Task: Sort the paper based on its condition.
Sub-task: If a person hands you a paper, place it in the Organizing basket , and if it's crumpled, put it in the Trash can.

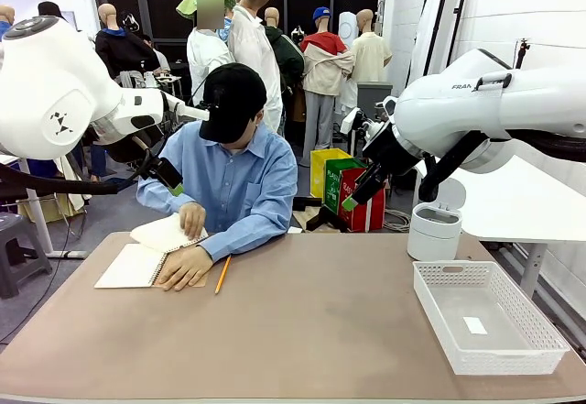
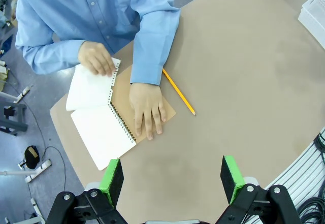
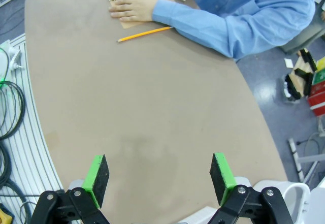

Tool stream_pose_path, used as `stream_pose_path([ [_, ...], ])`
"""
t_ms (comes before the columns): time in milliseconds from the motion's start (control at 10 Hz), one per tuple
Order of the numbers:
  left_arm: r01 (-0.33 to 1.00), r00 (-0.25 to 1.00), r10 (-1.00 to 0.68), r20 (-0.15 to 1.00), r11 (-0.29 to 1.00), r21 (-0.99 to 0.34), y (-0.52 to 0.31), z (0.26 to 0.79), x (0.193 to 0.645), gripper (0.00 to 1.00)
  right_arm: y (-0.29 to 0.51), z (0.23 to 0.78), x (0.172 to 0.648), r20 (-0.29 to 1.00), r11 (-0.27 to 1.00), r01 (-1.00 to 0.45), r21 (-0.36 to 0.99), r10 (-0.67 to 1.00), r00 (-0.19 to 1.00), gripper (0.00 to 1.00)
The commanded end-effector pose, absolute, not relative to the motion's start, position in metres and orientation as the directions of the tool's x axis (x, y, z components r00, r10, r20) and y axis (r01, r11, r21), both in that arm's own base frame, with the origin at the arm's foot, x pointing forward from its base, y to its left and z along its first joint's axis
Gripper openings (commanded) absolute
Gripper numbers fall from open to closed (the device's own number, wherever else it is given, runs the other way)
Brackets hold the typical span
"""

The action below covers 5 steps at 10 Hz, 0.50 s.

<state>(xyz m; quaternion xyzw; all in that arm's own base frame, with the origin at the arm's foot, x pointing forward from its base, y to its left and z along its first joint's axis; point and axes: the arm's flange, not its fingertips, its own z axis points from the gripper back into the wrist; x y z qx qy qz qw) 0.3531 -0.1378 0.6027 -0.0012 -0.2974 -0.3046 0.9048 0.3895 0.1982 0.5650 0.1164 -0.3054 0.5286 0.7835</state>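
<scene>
At the table's far left lies an open spiral notebook. A white sheet of paper sits askew at its binding, with one of the person's hands on it. Whether the sheet is free of the spiral I cannot tell. The person's other hand presses flat on the notebook's tan cover. My left gripper hangs open high above the notebook side of the table. High over the right side, my right gripper is open with nothing in it.
A yellow pencil lies beside the notebook. A white mesh basket with a tiny white scrap in it stands at the right. Behind it is a white lidded bin.
</scene>
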Motion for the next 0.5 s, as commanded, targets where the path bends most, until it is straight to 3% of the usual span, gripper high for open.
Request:
stream_pose_path([
  [0,0.557,0.633,-0.554,0.541,0.811,0.179,-0.1371,0.6035,0.3530,1.00,0.1986,0.5650,0.3895,0.597,0.424,-0.895,-0.141,0.757,0.264,1.00],
  [400,0.557,0.633,-0.554,0.541,0.811,0.179,-0.1371,0.6035,0.3530,1.00,0.1986,0.5650,0.3895,0.597,0.424,-0.895,-0.141,0.757,0.264,1.00],
])
